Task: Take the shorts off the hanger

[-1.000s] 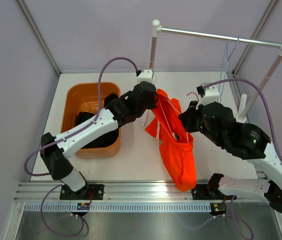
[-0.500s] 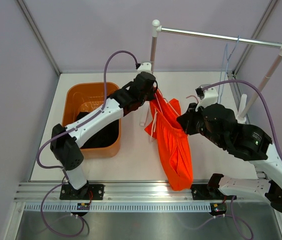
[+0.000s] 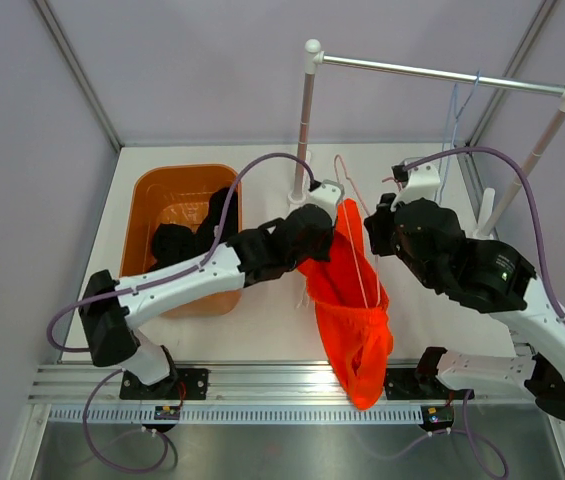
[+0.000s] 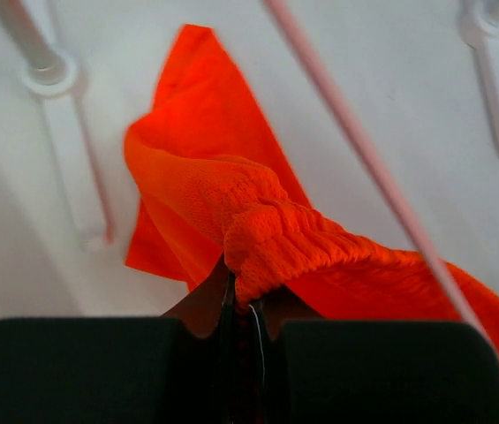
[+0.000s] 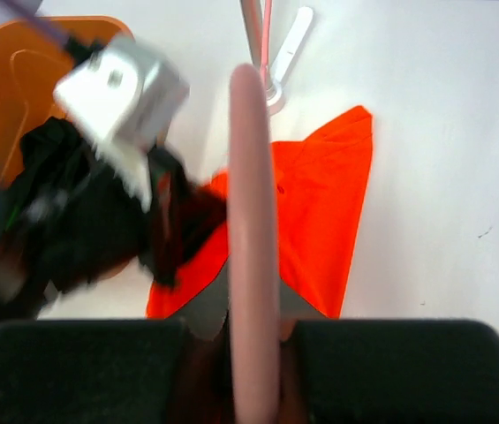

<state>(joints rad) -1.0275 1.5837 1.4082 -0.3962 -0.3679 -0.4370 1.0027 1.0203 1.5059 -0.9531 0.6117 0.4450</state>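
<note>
The orange-red shorts (image 3: 360,320) are held above the table (image 3: 272,320) between the arms, the waistband pinched in the closed left tool (image 4: 240,300). The pink hanger (image 5: 253,177) is clamped by the right tool (image 5: 253,353). The black shorts (image 3: 177,245) are seen in the orange bin (image 3: 152,190).

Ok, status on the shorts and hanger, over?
Left tool shut on orange shorts, waistband. Right tool shut on pink hanger. Shorts not yet off hanger. Black shorts in bin.
</note>
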